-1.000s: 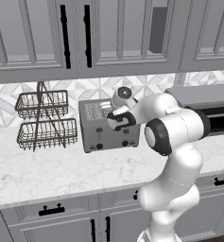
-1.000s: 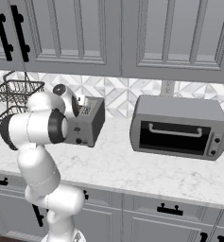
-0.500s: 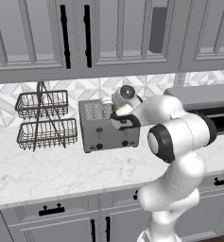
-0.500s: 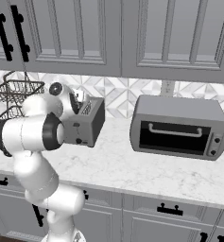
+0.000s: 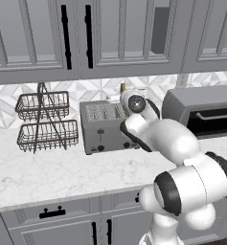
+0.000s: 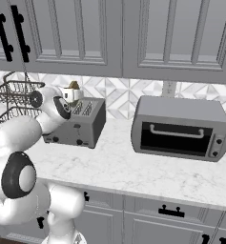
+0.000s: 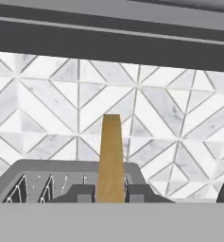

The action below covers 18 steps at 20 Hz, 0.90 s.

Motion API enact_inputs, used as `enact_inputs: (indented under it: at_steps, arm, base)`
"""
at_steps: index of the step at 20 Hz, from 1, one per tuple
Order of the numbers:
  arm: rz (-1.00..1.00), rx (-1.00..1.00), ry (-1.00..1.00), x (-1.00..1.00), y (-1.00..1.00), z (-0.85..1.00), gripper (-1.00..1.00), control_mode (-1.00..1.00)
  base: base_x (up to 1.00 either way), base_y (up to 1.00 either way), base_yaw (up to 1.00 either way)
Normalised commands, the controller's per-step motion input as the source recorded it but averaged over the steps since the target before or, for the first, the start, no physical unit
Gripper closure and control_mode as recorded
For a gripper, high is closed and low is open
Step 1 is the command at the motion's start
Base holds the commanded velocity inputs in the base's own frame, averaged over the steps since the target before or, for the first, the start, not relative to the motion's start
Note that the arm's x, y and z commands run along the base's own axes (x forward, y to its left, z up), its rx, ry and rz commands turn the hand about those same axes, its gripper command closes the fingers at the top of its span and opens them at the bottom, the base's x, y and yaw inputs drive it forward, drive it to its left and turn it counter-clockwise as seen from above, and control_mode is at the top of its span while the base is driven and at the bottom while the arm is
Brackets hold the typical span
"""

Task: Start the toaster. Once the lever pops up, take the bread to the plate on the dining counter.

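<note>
The grey toaster [image 5: 103, 127] stands on the marble kitchen counter against the tiled wall, its black levers and knobs facing front; it also shows as the toaster [image 6: 81, 125] from the right. My gripper [image 7: 111, 194] is shut on the bread [image 7: 111, 156], a golden-tan slice seen edge-on between the two dark fingertips. The bread [image 6: 74, 85] sticks up above the white hand, just over the toaster's top and clear of its slots. From the left, the gripper [image 5: 119, 97] hovers at the toaster's right rear with the bread [image 5: 122, 88] above it. The plate and the dining counter are out of view.
A two-tier wire basket rack [image 5: 43, 122] stands left of the toaster. A grey toaster oven [image 6: 181, 127] sits to the right on the same counter [image 5: 48, 177]. Wall cabinets hang close overhead.
The jaws have closed on the bread at the toaster's top. The hand has since risen a little and carries the slice up out of the slot.
</note>
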Motion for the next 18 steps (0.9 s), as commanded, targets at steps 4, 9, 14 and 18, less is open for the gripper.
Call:
enact_inputs:
  at_steps: [4,9,14,18]
  arm:
    - [-0.16,-0.13,0.21,-1.0,-0.31,0.59,1.0,-1.0]
    - [-0.13,-0.12,0.51,-1.0,-0.67,0.24,1.0,-1.0]
    - [-0.07,-0.06,0.48,-1.0,-0.66,0.46,1.0,-1.0]
    - [0.0,0.11,-0.23,-0.99,-0.39,0.81,1.0,-1.0]
  base:
    - [0.0,0.0,0.0]
    - [0.0,0.0,0.0]
    - [0.0,0.0,0.0]
    - [0.0,0.0,0.0]
